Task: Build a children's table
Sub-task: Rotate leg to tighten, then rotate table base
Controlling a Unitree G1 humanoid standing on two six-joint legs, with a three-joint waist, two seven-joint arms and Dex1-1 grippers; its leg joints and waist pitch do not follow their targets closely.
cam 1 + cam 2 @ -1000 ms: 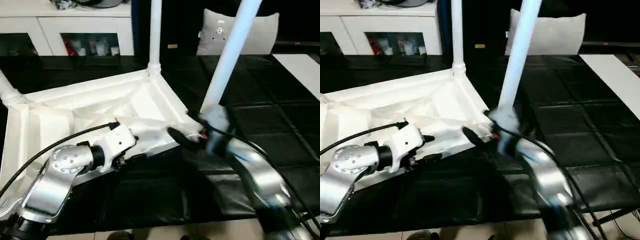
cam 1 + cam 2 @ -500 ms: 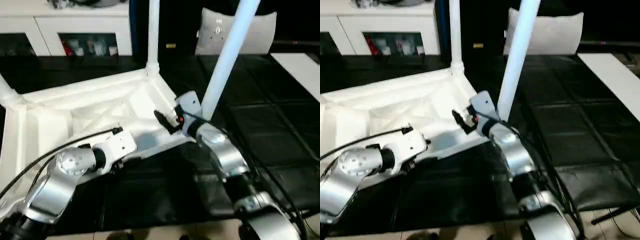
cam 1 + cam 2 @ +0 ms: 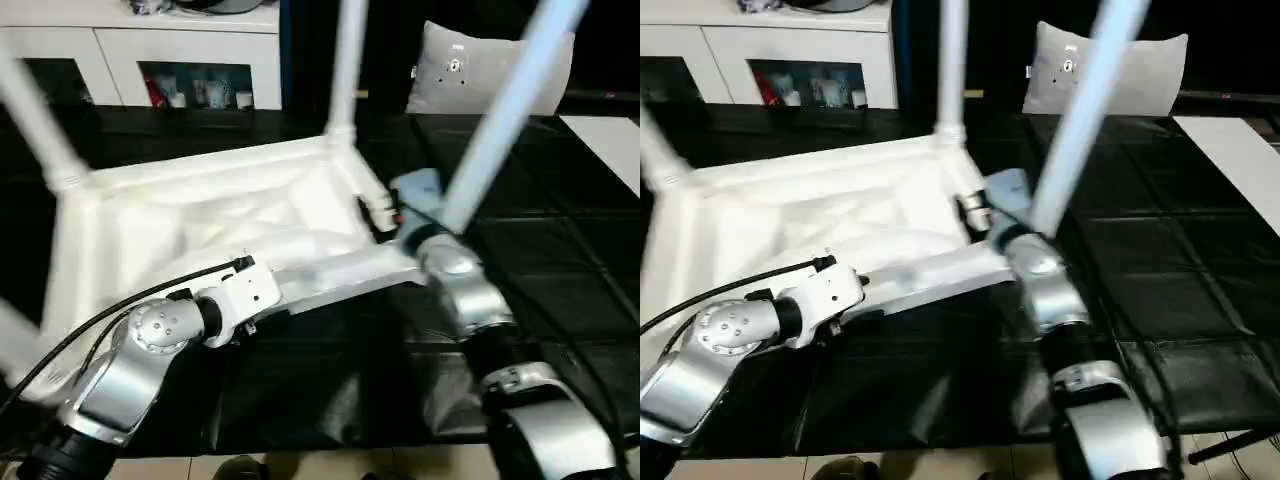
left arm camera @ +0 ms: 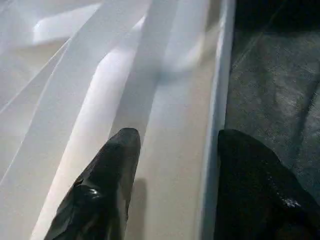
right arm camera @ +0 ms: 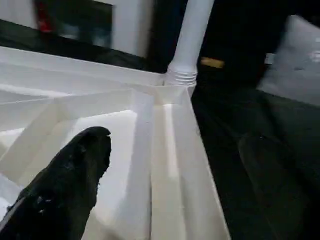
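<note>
- The white cabinet (image 3: pixel 150 45) at the back holds small blurred items on its shelves; no writing is readable.
- The children's table (image 3: pixel 200 215) lies upside down on the black-covered work table, legs up.
- Left tool (image 4: pixel 175 150) straddles the table's side wall, jaws partly open.
- Right tool (image 5: pixel 170 165) is wide open over the rim near a corner socket (image 5: pixel 182 77), gripping nothing.

Count: one children's table (image 3: pixel 200 215), upside down, ribbed underside up. Legs seen standing up from its corner sockets: four, namely far-left leg (image 3: pixel 35 115), far-middle leg (image 3: pixel 347 65), near-right leg (image 3: pixel 505 110), near-left leg. Two silver arms, one end effector each: left end effector (image 4: pixel 172 150), right end effector (image 5: pixel 172 150). One white cabinet (image 3: pixel 150 45). One grey pillow (image 3: pixel 470 70).
</note>
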